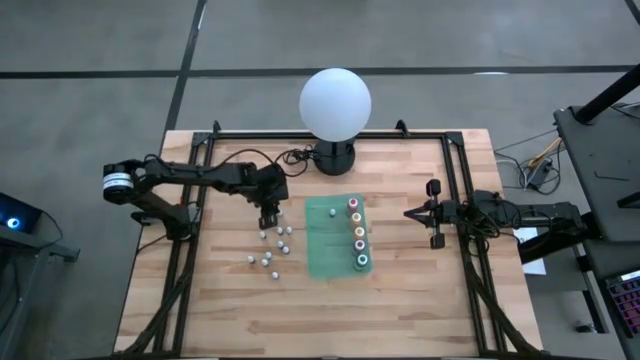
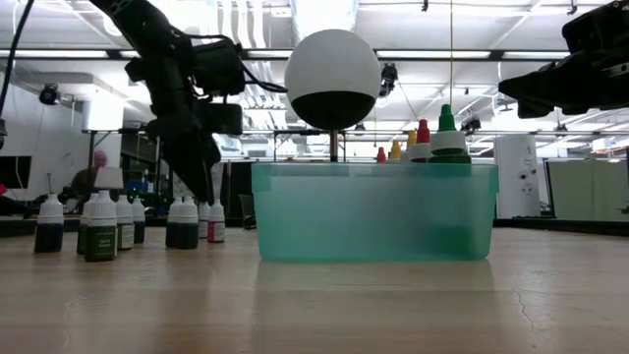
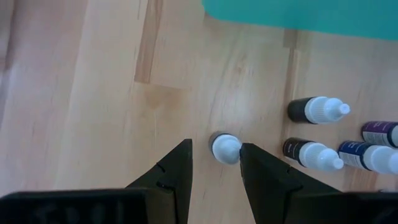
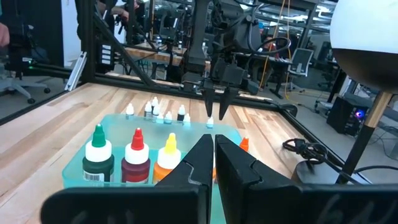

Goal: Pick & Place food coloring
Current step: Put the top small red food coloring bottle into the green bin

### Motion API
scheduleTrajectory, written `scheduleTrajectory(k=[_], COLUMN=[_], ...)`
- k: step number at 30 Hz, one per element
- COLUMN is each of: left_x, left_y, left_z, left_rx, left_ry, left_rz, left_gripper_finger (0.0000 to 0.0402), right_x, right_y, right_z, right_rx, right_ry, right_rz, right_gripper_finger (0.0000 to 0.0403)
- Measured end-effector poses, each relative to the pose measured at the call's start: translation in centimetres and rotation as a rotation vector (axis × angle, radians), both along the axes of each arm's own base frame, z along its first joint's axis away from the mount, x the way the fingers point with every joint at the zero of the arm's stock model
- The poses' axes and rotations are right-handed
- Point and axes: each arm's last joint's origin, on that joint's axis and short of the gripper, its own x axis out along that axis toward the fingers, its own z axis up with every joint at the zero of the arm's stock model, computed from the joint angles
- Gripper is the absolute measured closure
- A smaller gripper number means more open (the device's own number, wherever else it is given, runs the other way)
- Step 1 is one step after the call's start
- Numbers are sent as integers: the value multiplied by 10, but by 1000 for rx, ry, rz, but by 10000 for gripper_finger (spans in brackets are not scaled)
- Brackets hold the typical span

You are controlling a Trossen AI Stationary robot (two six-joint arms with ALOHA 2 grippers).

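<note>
Left gripper [image 3: 214, 163], jaws apart, straddles a white-capped food coloring bottle [image 3: 225, 148] at lower centre; right gripper [image 4: 214, 155], jaws together, hangs idle.

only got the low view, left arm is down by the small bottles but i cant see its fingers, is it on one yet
Observer: Over one, but not gripping it yet. The left gripper is open, with a white-capped bottle standing between its fingers.
Operator: anything in the tray besides the coloured tops
Observer: Yes. From above, a lone white bottle stands in the green tray, left of the coloured row.
Operator: right arm in the way
Observer: No. The right gripper is shut and sits off the tray's right side.
</note>
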Motion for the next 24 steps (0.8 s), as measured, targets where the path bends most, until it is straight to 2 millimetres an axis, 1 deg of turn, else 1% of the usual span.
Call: scheduleTrajectory(k=[7, 14, 17, 24], left_x=[2, 0, -1, -1], left_y=[1, 0, 0, 0], left_z=[3, 3, 3, 3], left_rx=[3, -9, -14, -11], left_ry=[-12, 12, 27, 27], left_rz=[0, 11, 12, 5], left_gripper_finger=[290, 233, 218, 213], right_x=[0, 0, 0, 0], right_y=[0, 0, 0, 0], right_z=[0, 0, 0, 0], right_rx=[2, 1, 0, 2], right_ry=[-1, -1, -1, -1], right_rz=[0, 0, 0, 0], right_gripper_finger=[394, 394, 394, 394])
